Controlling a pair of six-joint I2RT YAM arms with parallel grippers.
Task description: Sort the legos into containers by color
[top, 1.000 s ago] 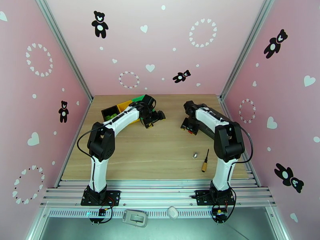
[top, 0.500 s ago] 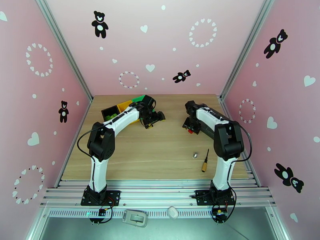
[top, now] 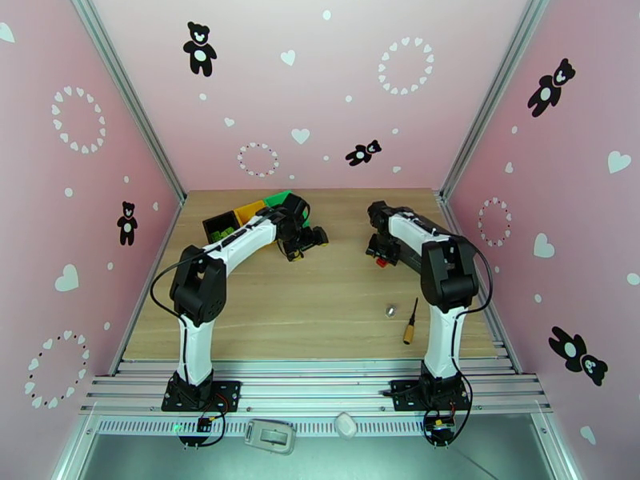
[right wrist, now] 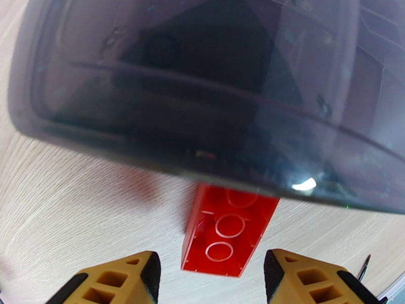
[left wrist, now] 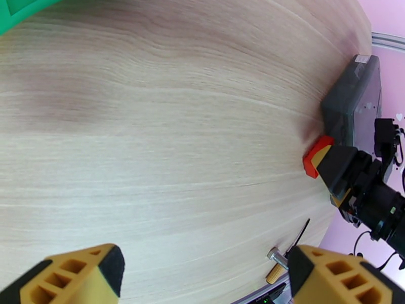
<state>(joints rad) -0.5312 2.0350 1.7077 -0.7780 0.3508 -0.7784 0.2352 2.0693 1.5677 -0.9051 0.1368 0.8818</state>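
While glossy red lego (right wrist: 229,231) shows 3 rings | right pincer (right wrist: 210,267) spread astride | left pincer (left wrist: 205,262) spread

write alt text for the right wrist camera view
A red lego brick lies on the wooden table, its far end hidden behind the rim of a dark grey tray. The right tool has its two yellow-and-black fingers open on either side of the brick.
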